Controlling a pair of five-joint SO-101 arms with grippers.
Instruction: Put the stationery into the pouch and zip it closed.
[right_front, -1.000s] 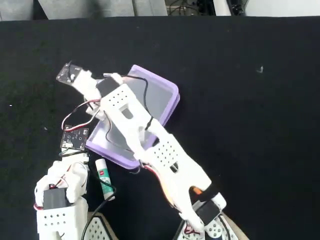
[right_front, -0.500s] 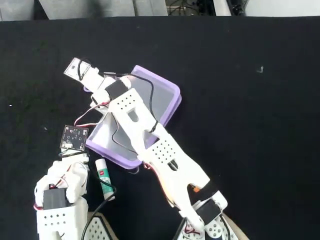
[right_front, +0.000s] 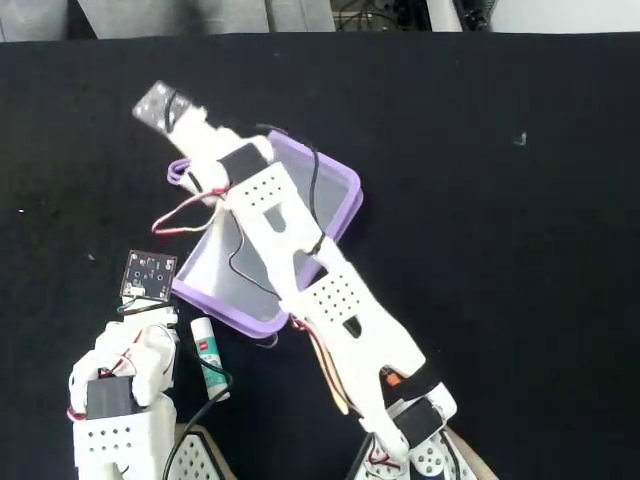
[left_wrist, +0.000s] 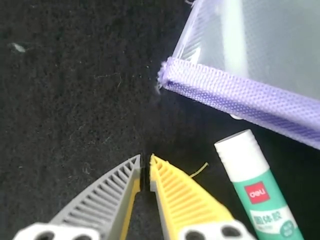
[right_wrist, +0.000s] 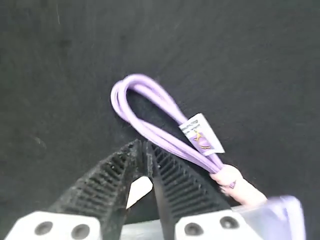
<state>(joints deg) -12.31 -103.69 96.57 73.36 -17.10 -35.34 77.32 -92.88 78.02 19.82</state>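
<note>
The purple pouch (right_front: 300, 215) lies left of centre, with its clear face up. My right arm stretches across it to its far left corner. There my right gripper (right_wrist: 145, 146) is shut, with a small white tab (right_wrist: 138, 190) lying beyond its fingers, seemingly the zipper pull. Just beyond the fingertips lies the pouch's purple strap loop (right_wrist: 145, 107) with its label. A green and white glue stick (right_front: 207, 355) lies on the table outside the pouch's near edge. My left gripper (left_wrist: 145, 162) is shut on nothing, just off the pouch's corner (left_wrist: 200, 82) and beside the glue stick (left_wrist: 257, 192).
The black table (right_front: 500, 250) runs wide and bare to the right of the pouch. My left arm's base (right_front: 115, 420) sits at the near left edge, with a cable trailing past the glue stick.
My right arm has swung its gripper along the pouch's left edge to the far corner by the strap. The pouch shifted slightly. The left arm and glue stick stayed put.
</note>
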